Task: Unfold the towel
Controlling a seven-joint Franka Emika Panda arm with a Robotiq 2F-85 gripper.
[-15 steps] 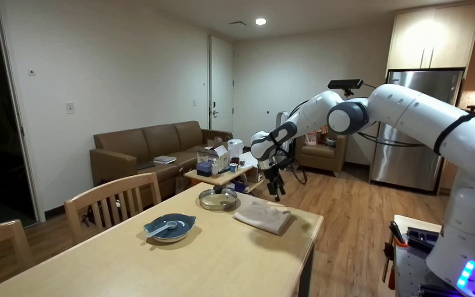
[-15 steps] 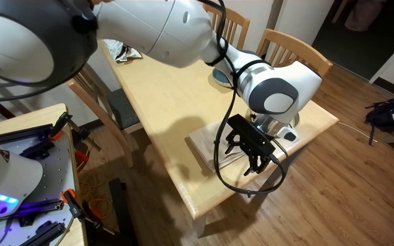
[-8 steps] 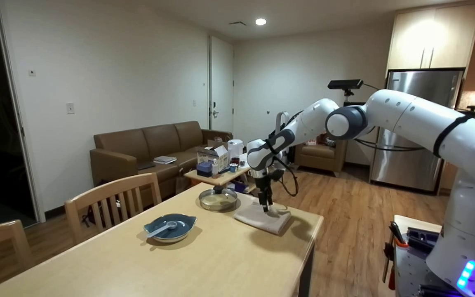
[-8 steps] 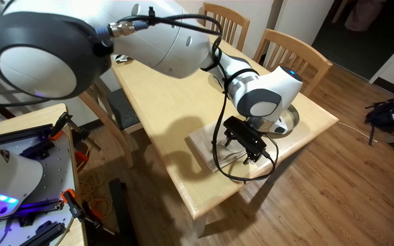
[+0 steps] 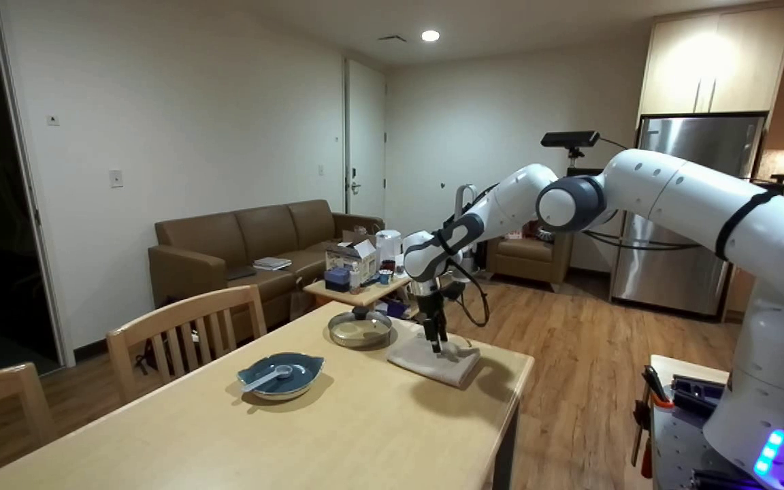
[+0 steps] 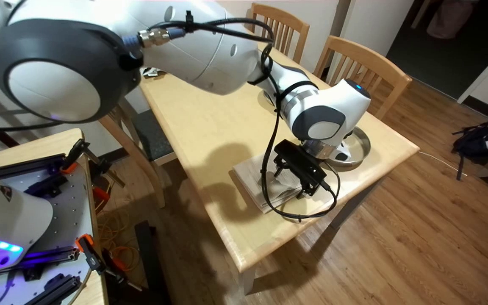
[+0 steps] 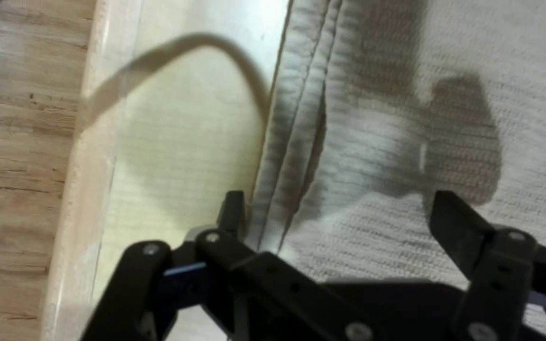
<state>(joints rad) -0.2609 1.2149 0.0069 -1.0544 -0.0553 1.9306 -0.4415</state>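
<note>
Off-white towel [image 7: 386, 156] in layers, claw [image 7: 338, 208] wide astride its edge.

Gripper [image 7: 337, 206]: jaws wide apart, gap spanning the folded edge of the towel [image 7: 396, 151].
Table [image 5: 229, 435]: open strip between towel and rim; broad free stretch in front of the dish [image 5: 307, 371].
Pan [image 5: 360, 331]: just beside the towel, blocking that side.
Cable [image 6: 264, 171]: loops out beside the jaws, in the way there.
</note>
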